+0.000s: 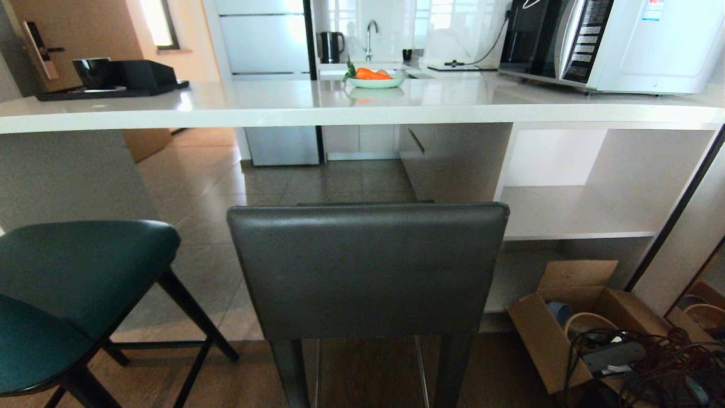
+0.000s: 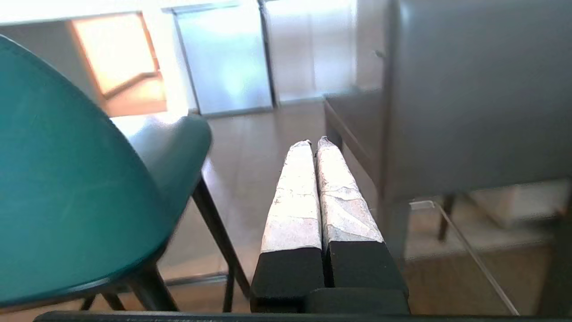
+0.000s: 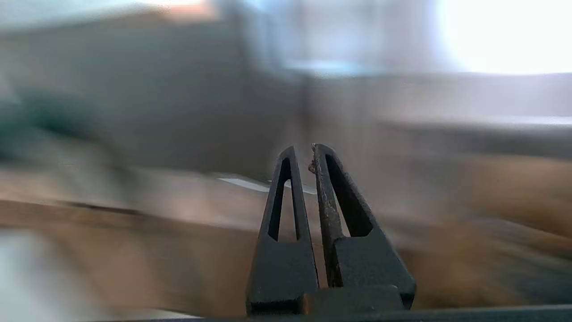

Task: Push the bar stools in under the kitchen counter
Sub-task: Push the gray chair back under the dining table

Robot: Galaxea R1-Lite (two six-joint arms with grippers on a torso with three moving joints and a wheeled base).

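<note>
The dark grey leather bar stool (image 1: 368,266) stands straight ahead with its rectangular back toward me, short of the kitchen counter (image 1: 283,107). At the left the teal bar stool (image 1: 73,272) is angled on thin black legs, also out from the counter. Neither arm shows in the head view. My left gripper (image 2: 315,142) is shut and empty, low in the gap between the teal stool (image 2: 67,179) and the grey stool (image 2: 482,89), touching neither. My right gripper (image 3: 303,150) has its fingers nearly together with nothing in them; its surroundings are smeared.
White open shelves (image 1: 566,209) fill the counter's right end. An open cardboard box (image 1: 544,340) and a tangle of cables (image 1: 651,362) lie on the floor at right. On the counter top are a microwave (image 1: 623,39), a bowl of carrots (image 1: 375,79) and a black tray (image 1: 113,85).
</note>
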